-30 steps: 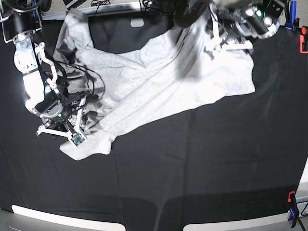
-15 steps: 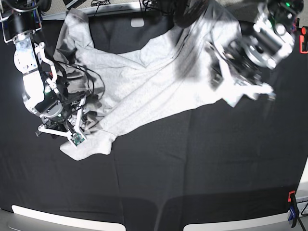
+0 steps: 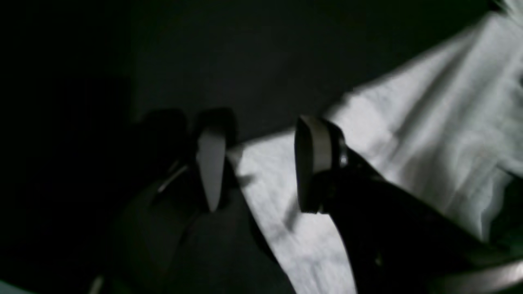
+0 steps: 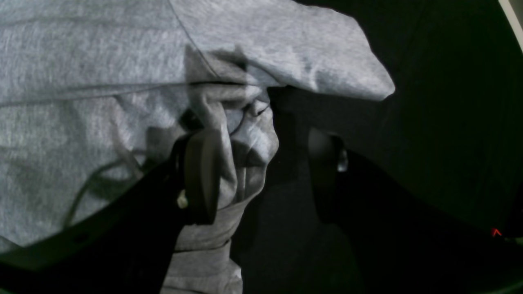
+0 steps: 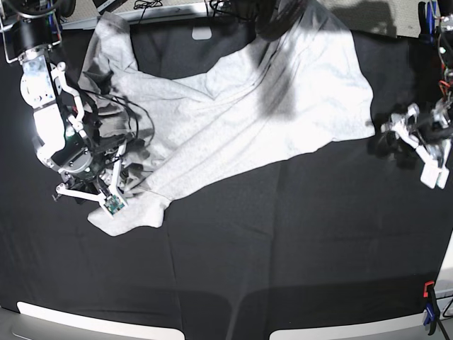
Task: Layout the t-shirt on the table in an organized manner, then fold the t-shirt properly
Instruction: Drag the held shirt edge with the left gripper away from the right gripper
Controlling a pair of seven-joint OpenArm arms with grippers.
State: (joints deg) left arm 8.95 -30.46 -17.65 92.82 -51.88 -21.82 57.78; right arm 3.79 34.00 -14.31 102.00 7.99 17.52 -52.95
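We start at the left of the base view, where the right arm's black-and-white jaws (image 5: 113, 185) stand spread above the bunched end of the light heather-grey cotton t-shirt (image 5: 212, 127); the wrist picture shows wide fingers with nothing pinched. Here we would do well to lower them onto a single edge, close gently, and draw the crumpled layers outward before any fold.

The shirt runs diagonally across the upper tabletop, a flat surface under matte black cloth (image 5: 311, 234), with its sleeve end flaring at lower left and a smoother corner at right.

Beside that right corner, the left arm's black-and-white jaws (image 5: 417, 138) are apart and empty, with the hem corner beyond their tips in the wrist view. We judge that both corners should be gripped and pulled evenly, keeping tension low so the cloth does not skid.

At the lower right edge sits a red-and-blue clamp (image 5: 429, 312); along the top we see dark cables (image 5: 230, 8) and a pale floor.
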